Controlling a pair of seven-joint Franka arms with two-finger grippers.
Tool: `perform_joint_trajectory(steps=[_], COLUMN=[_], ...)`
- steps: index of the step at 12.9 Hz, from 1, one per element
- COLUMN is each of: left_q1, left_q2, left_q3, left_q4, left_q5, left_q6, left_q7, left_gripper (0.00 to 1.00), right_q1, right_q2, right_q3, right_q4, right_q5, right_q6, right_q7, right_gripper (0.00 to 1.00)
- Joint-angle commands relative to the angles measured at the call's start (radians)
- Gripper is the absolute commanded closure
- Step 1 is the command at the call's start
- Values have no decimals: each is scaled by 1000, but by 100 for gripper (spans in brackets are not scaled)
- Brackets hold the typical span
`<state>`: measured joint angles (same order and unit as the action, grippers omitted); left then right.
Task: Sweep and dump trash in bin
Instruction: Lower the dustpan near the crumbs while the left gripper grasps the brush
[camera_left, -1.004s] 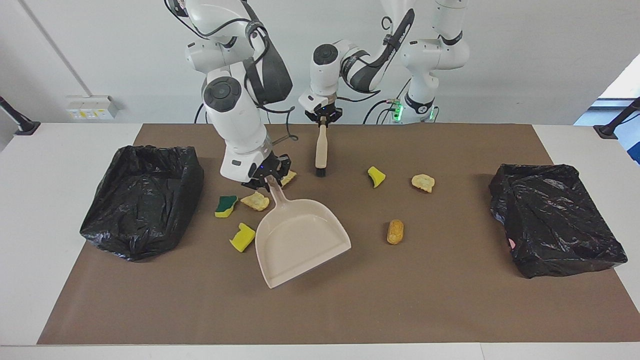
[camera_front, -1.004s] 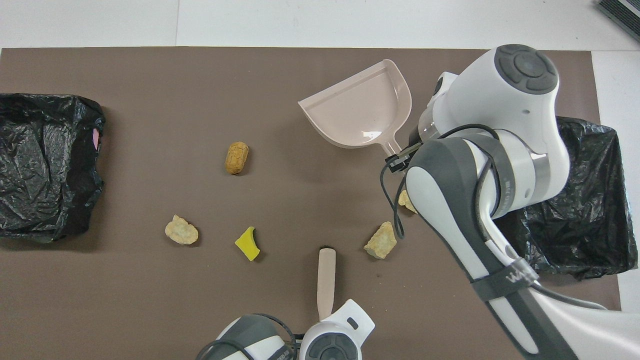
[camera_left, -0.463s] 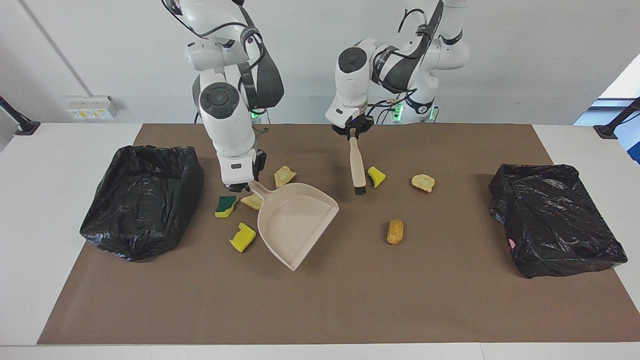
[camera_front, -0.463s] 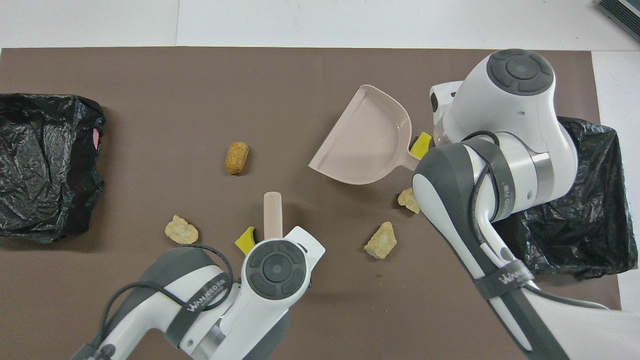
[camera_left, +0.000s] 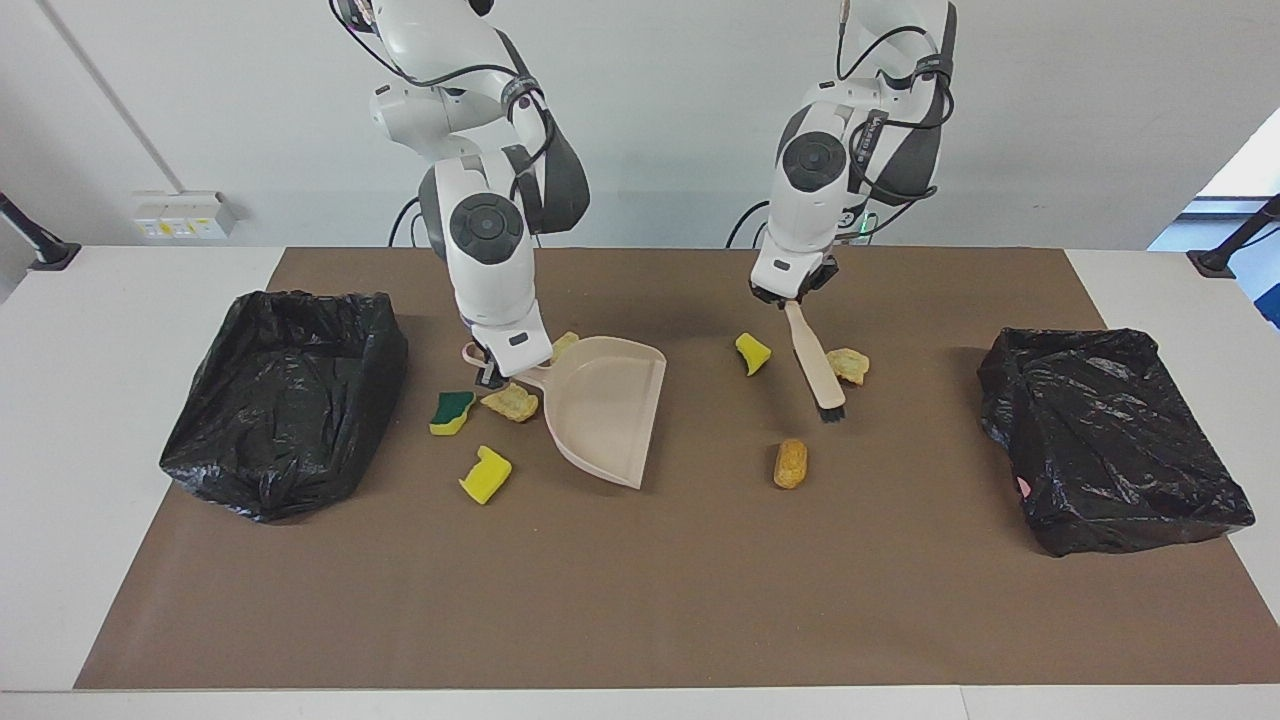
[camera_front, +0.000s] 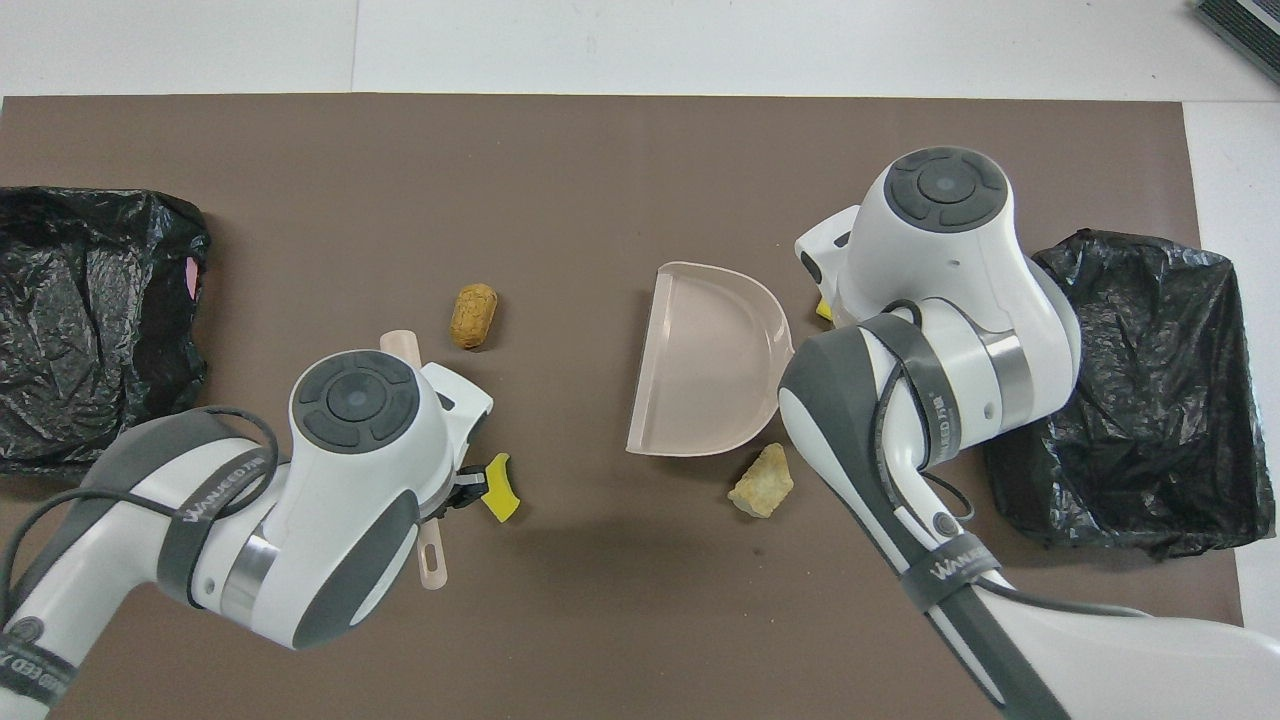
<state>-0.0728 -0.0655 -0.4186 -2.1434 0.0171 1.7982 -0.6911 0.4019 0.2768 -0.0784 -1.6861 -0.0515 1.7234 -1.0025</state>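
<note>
Reading clock directions off the facing view, our right gripper (camera_left: 490, 372) was clenched on the handle of the beige dustpan (camera_left: 605, 405), whose open mouth faced three o'clock, toward the left arm's end of the brown mat (camera_left: 640, 600). We could not tell whether the pan's lip touched the mat.

Our left gripper (camera_left: 793, 298) was clamped on the brush (camera_left: 815, 365), which slanted down to five o'clock with its black bristles low over the mat.

The trash lay in two groups:
- By the dustpan:
  - a green-topped sponge (camera_left: 452, 411) sat at its nine o'clock;
  - a yellow sponge piece (camera_left: 485, 475) lay at eight;
  - one bread chunk (camera_left: 512, 402) lay just beside the handle;
  - a second chunk (camera_left: 565, 343) peeked out at eleven.
- By the brush:
  - a curved yellow scrap (camera_left: 752, 352) lay at nine o'clock;
  - a crusty chunk (camera_left: 848, 365) sat just beside it at three;
  - the golden roll (camera_left: 790, 463) lay at seven o'clock of the bristles.

Two bins lined with black bags stood at the mat's ends, one (camera_left: 285, 400) at nine o'clock and one (camera_left: 1110, 435) at three. None of the scraps were in the pan.
</note>
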Motion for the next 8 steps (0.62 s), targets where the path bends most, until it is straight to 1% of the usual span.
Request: perform_joint_trajectory(steps=[1,2,4,5,8], left_q1=[-7,-7,-2,1,34], left_q2=[-88,-111,-144,-169,-220], left_q3=[66,102,151,164,164], left_q4=[-116,-153,-203,-242,-308], left_q5=[29,29,32,32,33], left_q6=[1,7,3,6,10], left_q7=[-5,-13,-19,-22,-22], left_gripper=[100,100,100,100,100], right_q1=[31,49,51,51,54], right_q2=[-21,-25,-27,-27,-36], right_q3=[6,5,6,6,6], right_q4=[-20,-20,-23,-23,-43], right_q5=[-19,-19,-19,-19,-18], right_q6=[15,2,8,11,8], right_q7=[-35,-28,-1,7,8], right_gripper=[100,100,100,100,100])
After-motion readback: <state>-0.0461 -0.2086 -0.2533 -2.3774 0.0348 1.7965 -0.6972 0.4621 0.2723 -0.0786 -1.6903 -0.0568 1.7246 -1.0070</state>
